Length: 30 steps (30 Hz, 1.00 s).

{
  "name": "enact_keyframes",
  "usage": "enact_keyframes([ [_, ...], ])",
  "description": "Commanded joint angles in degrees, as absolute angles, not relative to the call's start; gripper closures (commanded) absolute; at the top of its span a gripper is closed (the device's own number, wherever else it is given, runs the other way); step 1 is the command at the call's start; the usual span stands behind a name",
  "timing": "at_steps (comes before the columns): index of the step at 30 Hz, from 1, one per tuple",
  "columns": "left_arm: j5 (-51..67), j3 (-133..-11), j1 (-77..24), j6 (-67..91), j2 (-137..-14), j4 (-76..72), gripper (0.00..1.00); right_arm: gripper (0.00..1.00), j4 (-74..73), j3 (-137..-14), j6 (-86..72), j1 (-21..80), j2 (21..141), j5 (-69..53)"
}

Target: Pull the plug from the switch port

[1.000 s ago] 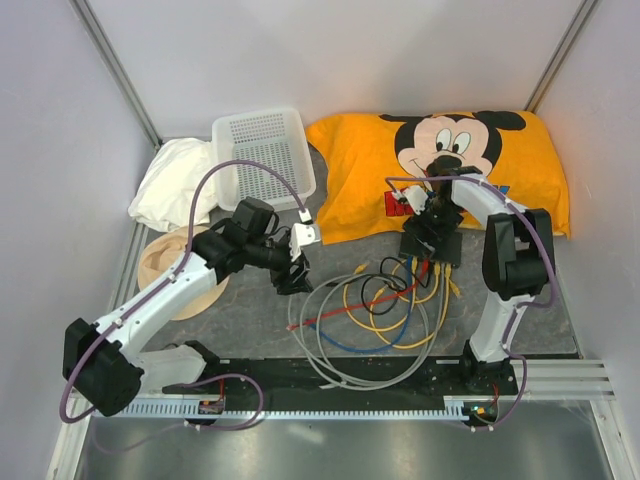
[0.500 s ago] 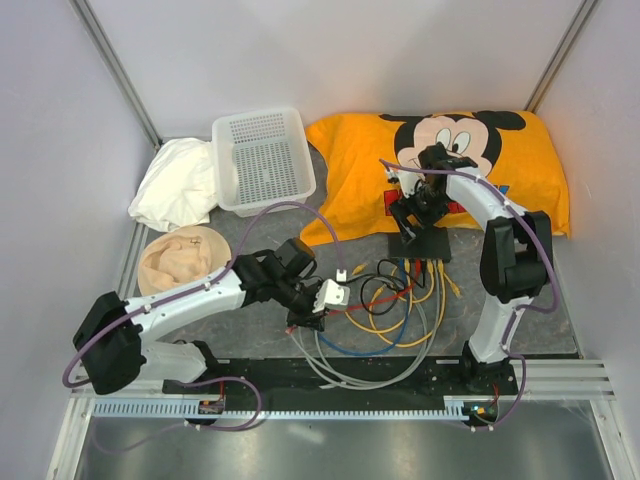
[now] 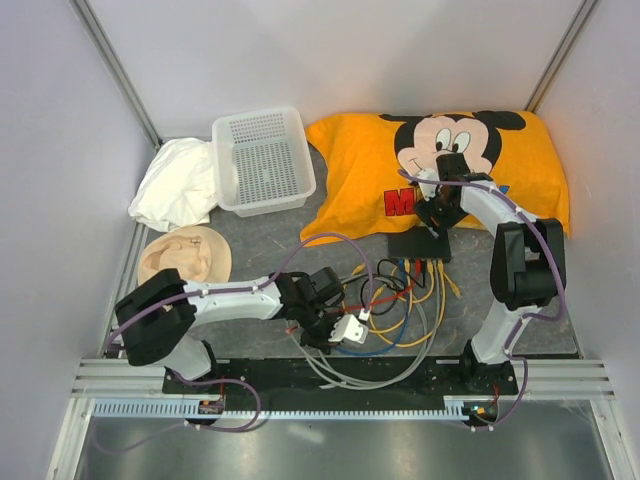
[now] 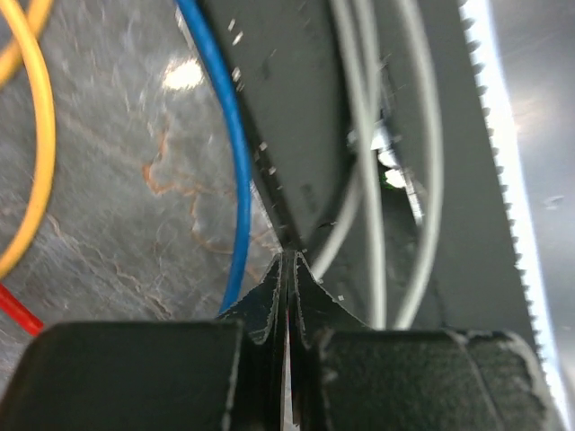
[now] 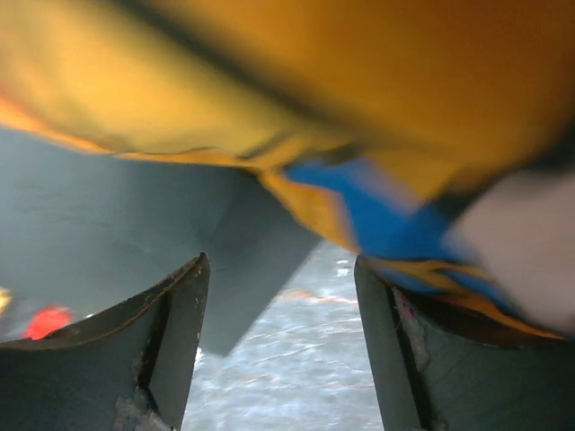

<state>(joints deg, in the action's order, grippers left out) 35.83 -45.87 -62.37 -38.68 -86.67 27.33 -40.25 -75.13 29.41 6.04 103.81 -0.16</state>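
- A crumpled white cloth (image 3: 175, 185) lies at the table's (image 3: 255, 235) far-left corner. A beige cap-like thing (image 3: 185, 255) sits nearer along the left edge, its near side cut off by the left arm.
- A white slotted basket (image 3: 262, 160) stands at the far edge, just beside the cloth.
- The left gripper (image 4: 289, 262) is low over the near edge, its fingers pressed flat together with nothing visible between them. In the overhead view its tips show just beside the wrist camera.
- A blue cable (image 4: 235, 162) runs just beside those tips on one side and grey cables (image 4: 377, 135) on the other, crossing the black rail (image 3: 400, 378) along the near edge.
- Yellow, red, blue, black and grey cables (image 3: 385, 315) loop together in the table's middle. Which loop leads to which plug cannot be traced.
- The black box (image 3: 420, 244) lies flat right of centre, and its far edge meets the orange cloth.
- Coloured plugs (image 3: 418, 264) sit in a row along the box's near edge. They are too small to count, and which socket is the switch port cannot be told.
- The right gripper (image 5: 280, 265) hovers at the box's far edge with its jaws well apart and gripping nothing. The blurred wrist view shows a corner of the box between the fingers.
- The orange Mickey Mouse cloth (image 3: 350, 165) fills the far-right corner, partly hidden by the right arm.
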Motion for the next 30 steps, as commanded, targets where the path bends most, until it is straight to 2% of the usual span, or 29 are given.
enact_keyframes([
  [1,32.0,-45.4,-62.3,-40.1,-86.6,23.3,0.99,0.29,-29.4,-74.5,33.2,5.5,104.0,6.1],
  [5,26.0,-46.5,-62.3,-36.9,-88.9,24.3,0.98,0.36,-27.3,-76.5,33.9,5.4,107.0,6.7],
  [14,12.4,-46.9,-54.2,-40.1,-90.4,22.9,0.98,0.37,-24.3,-75.6,34.7,5.6,112.1,11.9],
  [22,10.9,-51.1,-37.6,-45.5,-90.6,21.6,0.98,0.37,-29.3,-63.9,33.2,13.1,103.5,10.0],
  [30,10.5,-58.4,-28.3,-47.9,-94.1,20.7,0.99,0.36,-41.3,-63.1,21.2,24.8,97.8,3.3],
])
